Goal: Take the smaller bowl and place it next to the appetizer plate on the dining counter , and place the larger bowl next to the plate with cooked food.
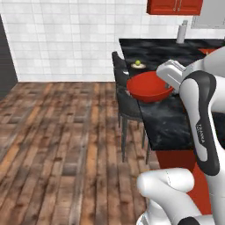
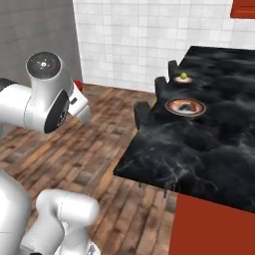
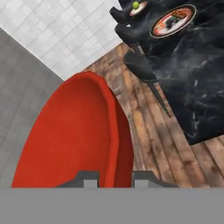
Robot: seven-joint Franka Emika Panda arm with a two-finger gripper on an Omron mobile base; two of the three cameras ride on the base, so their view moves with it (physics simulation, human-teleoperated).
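My gripper (image 3: 114, 177) is shut on the rim of the smaller bowl (image 3: 74, 135), a glossy red one that I hold in the air, tilted. From the left base view the smaller bowl (image 1: 148, 86) hangs at the near left edge of the dining counter (image 1: 171, 121), with my gripper (image 1: 168, 87) at its right rim. Farther along the counter's stool side lies the appetizer plate (image 1: 138, 65) (image 2: 183, 78) (image 3: 138, 7) with its green fruit. Nearer to me sits the plate with cooked food (image 2: 185, 106) (image 3: 173, 21). The larger bowl is out of view.
Dark stools (image 1: 127, 105) (image 2: 142, 114) line the counter's left side over the wooden floor (image 1: 57, 145). A grey bottle (image 1: 181, 33) stands at the counter's far end under red cabinets (image 1: 173, 6). A white tiled wall (image 2: 134, 40) closes the back.
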